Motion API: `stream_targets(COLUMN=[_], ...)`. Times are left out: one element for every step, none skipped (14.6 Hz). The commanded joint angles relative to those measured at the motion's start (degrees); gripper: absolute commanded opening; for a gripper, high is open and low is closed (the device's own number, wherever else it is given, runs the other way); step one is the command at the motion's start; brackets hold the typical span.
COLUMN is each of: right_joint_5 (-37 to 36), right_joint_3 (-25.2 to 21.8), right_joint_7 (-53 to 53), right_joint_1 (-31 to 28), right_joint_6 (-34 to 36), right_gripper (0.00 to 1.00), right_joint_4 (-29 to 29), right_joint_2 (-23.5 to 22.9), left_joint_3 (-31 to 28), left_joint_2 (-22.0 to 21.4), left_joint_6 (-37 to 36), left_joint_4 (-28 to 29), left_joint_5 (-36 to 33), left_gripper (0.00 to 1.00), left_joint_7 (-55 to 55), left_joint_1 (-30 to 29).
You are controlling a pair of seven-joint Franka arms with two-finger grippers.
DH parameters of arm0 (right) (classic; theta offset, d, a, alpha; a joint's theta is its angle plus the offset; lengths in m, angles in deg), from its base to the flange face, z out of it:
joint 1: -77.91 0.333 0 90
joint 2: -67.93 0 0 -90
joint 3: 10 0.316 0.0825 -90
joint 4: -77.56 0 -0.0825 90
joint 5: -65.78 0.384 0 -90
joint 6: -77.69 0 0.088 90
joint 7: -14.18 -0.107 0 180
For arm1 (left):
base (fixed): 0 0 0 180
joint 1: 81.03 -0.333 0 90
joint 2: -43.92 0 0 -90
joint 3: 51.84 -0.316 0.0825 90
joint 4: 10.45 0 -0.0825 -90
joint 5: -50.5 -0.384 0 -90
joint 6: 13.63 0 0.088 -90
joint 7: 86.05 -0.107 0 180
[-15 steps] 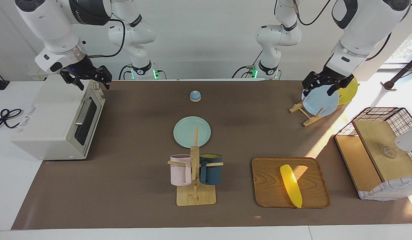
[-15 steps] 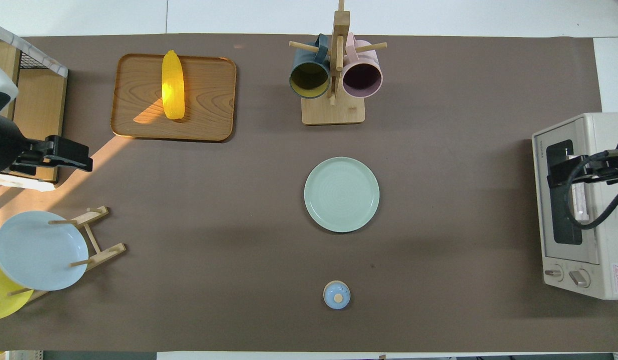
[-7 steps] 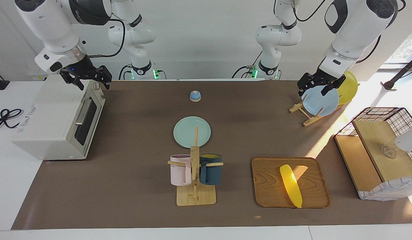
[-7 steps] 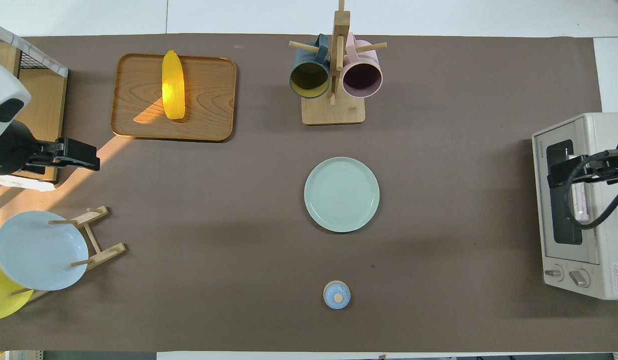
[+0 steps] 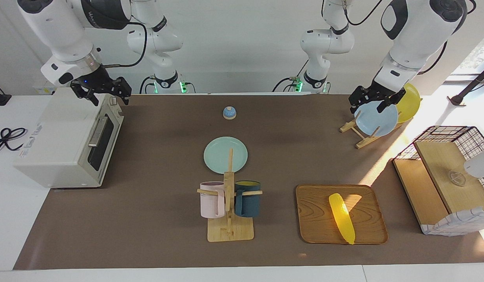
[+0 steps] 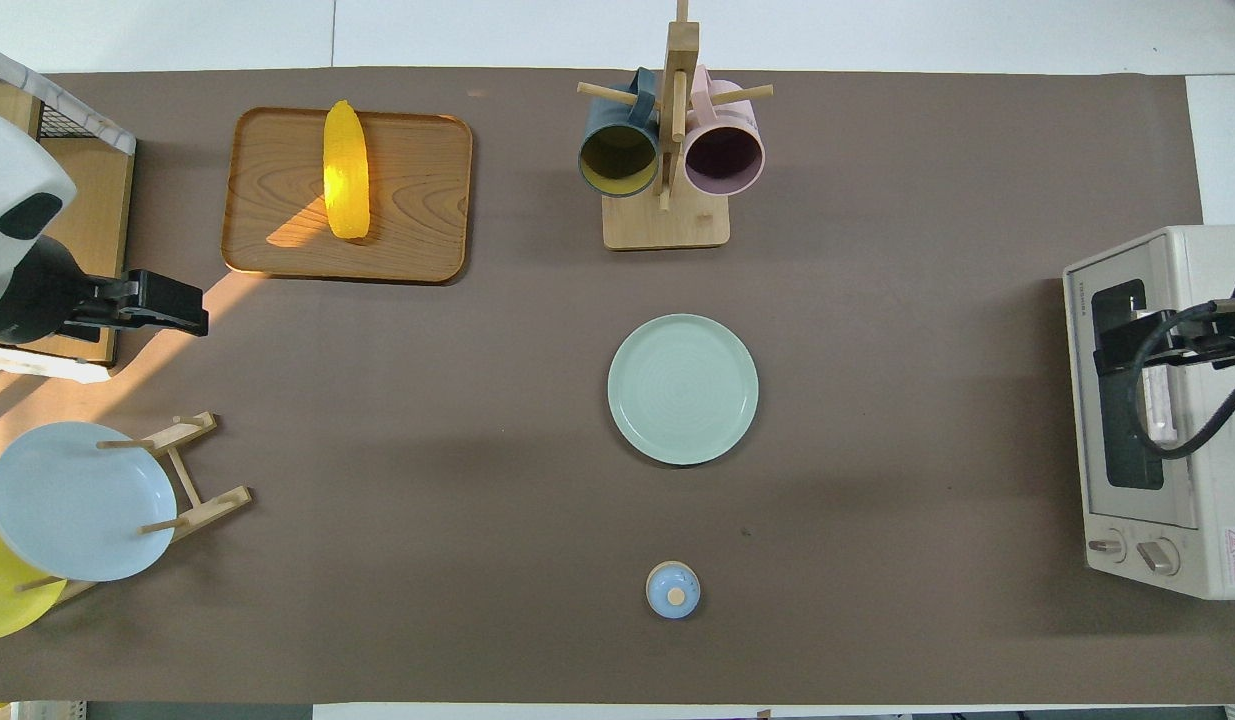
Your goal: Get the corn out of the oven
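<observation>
Corn lies flat on the wooden tray, not in the oven. Tray is farther from the robots than the green plate and sits toward the left arm's end of the table. Corn runs lengthwise across the tray, tip touching the tray rim farthest from the robots.

Oven is beside the green plate, well apart from it, at the right arm's end of the table; door closed, dark glass facing the plate, silver handle along the door's top edge.

R gripper is up in the air over the oven's top edge by the door, fingers spread wide, nothing between them. In overhead view it covers the oven's glass; not touching per facing view.

L gripper is in the air between the tray and the blue plate standing in the wooden plate rack; fingers apart, holding nothing. In overhead view it shows near the tray's corner, pointing toward the green plate. Yellow plate stands in the same rack, just beside the blue one.

Mug tree w/ pink mug and dark blue mug is just beside the green plate, farther from the robots. Small blue bell is nearer the robots than the green plate. Wire basket w/ wood shelves is past the tray, at the table's left-arm end.
</observation>
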Motion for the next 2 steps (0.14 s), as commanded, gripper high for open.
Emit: stream_targets(right_joint_5=[1.1,1.1], right_joint_3=[0.2,0.2], right_joint_7=[0.0,0.0], right_joint_1=[-0.8,-0.7], right_joint_6=[0.5,0.5], right_gripper=[1.0,1.0], right_joint_4=[-1.3,-1.3], right_joint_2=[-0.8,-0.8], left_joint_3=[0.6,0.6], left_joint_2=[1.0,1.0], left_joint_6=[0.4,0.3], left_joint_4=[-0.5,-0.7], left_joint_5=[-0.9,-0.9], left_gripper=[1.0,1.0], left_joint_7=[-0.7,-0.7], left_joint_1=[-0.5,-0.5])
